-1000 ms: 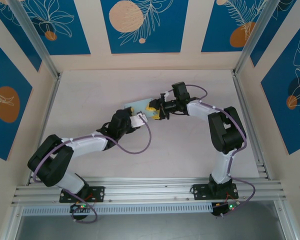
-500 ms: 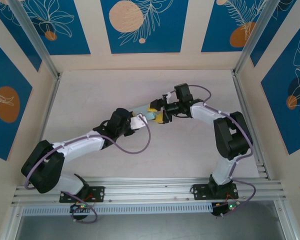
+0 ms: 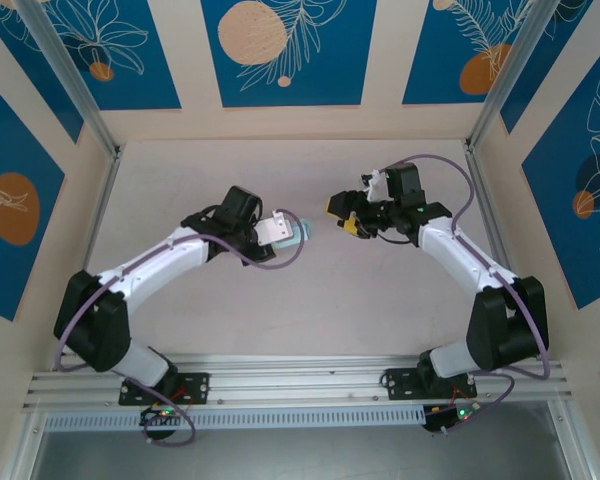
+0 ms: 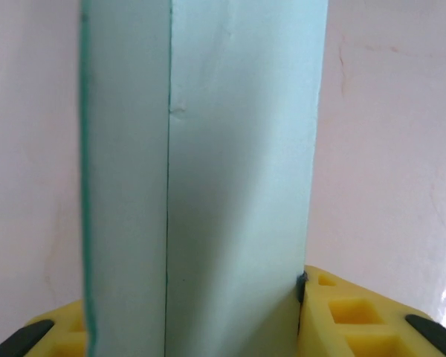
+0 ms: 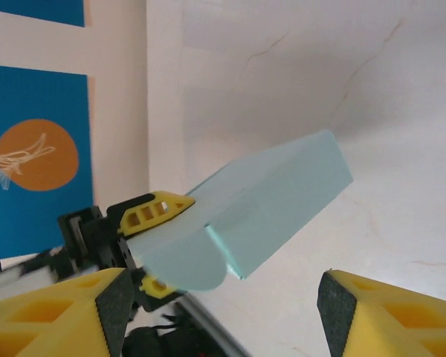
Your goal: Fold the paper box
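Plainly, the left tool has the paper box; the right tool is empty

Seen from above, the left tool sits near the middle of the bench, a little left of centre. Its two yellow fingers are pressed against opposite faces of the pale light-blue card. From the left wrist, the box runs straight away from the fingers. A fold line runs along its length, between a narrow face on the left and a wider face on the right. From the right wrist, it reads as a formed rectangular box. One rounded flap sticks out loose at the gripped end, beside a finger of the left tool. The right tool lies just to the right of the box, apart from it and pointing left toward it. Its fingers stand wide apart with nothing between them. The box is held up clear of the bench.
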